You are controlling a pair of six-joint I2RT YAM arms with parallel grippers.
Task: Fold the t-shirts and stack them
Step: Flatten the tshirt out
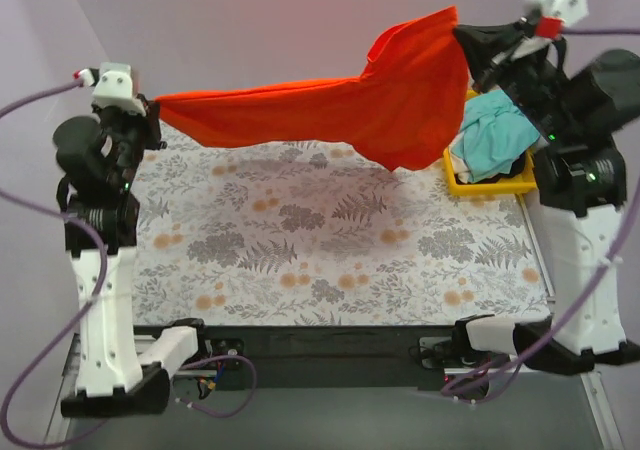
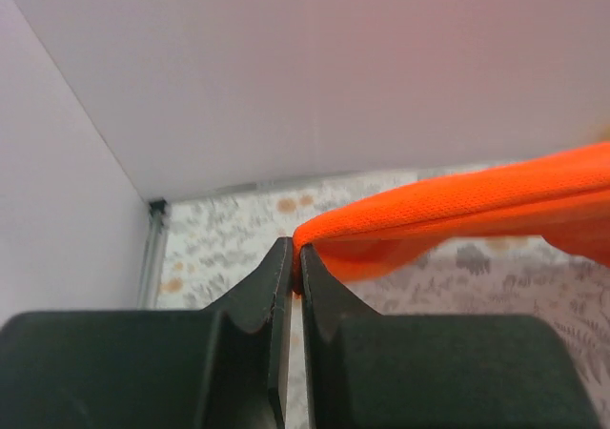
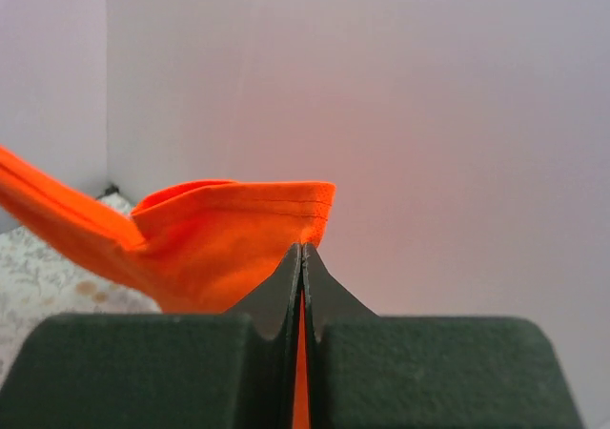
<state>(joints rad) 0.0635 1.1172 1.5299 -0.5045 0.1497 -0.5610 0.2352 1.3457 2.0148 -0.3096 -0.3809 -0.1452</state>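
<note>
The orange-red t-shirt [image 1: 330, 105] hangs in the air above the far half of the table, stretched between both grippers. My left gripper [image 1: 152, 110] is shut on its left end; the left wrist view shows the cloth [image 2: 457, 210] pinched at the fingertips. My right gripper [image 1: 462, 32] is shut on its right end, held higher; the right wrist view shows the hemmed edge [image 3: 238, 229] above the jaws. The teal-green t-shirt [image 1: 495, 135] lies crumpled in the yellow bin [image 1: 465, 183] at the right.
The table is covered with a floral-patterned cloth [image 1: 330, 250]. The yellow bin stands at the table's right edge, beside the right arm. Plain walls close off the back and the left side.
</note>
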